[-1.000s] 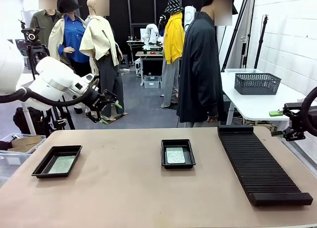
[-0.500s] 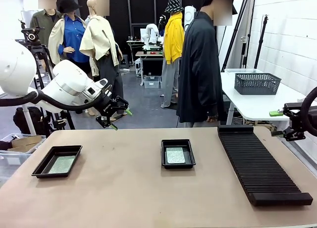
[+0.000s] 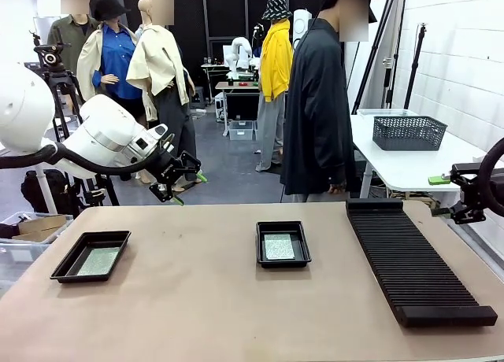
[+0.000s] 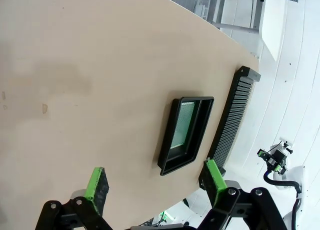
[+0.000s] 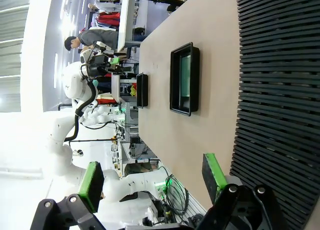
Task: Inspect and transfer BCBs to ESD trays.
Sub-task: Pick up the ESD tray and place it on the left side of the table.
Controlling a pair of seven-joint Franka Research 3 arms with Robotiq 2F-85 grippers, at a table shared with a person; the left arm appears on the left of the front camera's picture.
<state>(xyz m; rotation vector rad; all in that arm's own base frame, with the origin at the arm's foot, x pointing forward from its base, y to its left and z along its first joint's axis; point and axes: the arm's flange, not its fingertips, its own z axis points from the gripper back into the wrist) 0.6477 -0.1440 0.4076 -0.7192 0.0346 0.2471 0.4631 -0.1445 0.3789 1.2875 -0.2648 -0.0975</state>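
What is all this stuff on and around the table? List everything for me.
ESD trays: two, black; one at the table's left edge, one in the middle.
BCBs: two, pale green; one in each tray.
Slotted rack: one, black, table's right side.
Table: one, tan.
Mesh basket: one, dark grey, on the white side table.
Person: one, dark coat, standing at the far side.
Left gripper: black, green pads, jaws open, above the table's far-left part.
Right gripper: black, jaws open, at the right edge.

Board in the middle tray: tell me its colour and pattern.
The BCB in the middle ESD tray is pale green with a fine speckle, clearest in the front view.
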